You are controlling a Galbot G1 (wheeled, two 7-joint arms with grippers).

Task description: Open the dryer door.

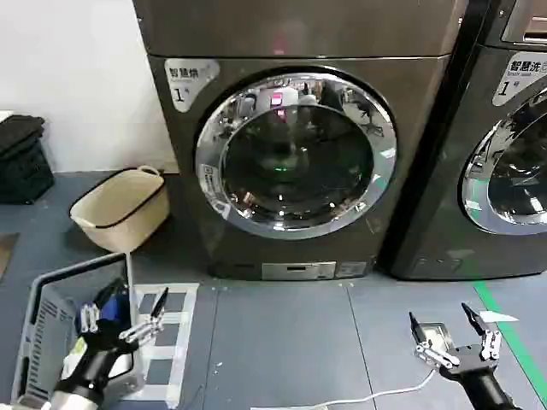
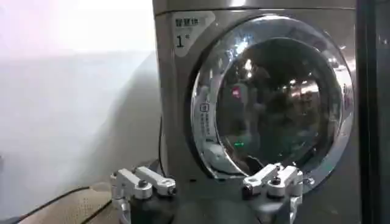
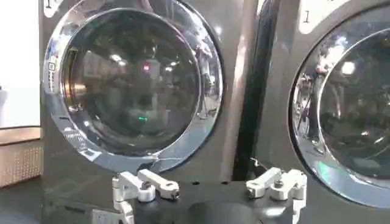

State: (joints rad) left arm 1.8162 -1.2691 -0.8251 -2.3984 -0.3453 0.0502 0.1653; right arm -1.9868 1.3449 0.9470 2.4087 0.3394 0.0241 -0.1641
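Note:
The dryer (image 1: 299, 43) is a bronze-grey front loader with a silver label marked "1". Its dryer door (image 1: 295, 152) is round, with a chrome rim around dark glass, and sits flush against the machine. The door also appears in the left wrist view (image 2: 274, 100) and the right wrist view (image 3: 131, 85). My left gripper (image 1: 122, 318) hangs low at the left, open, holding nothing. My right gripper (image 1: 446, 327) hangs low at the right, open, well short of the dryer. Both wrist views show wide gaps between the fingers of the left gripper (image 2: 210, 185) and the right gripper (image 3: 213, 190).
A darker machine (image 1: 504, 145) with a similar chrome door stands right of the dryer. A cream laundry basket (image 1: 120, 209) sits on the floor at the left, a grey crate (image 1: 51, 329) near my left arm. A white cable (image 1: 359, 397) lies on the floor.

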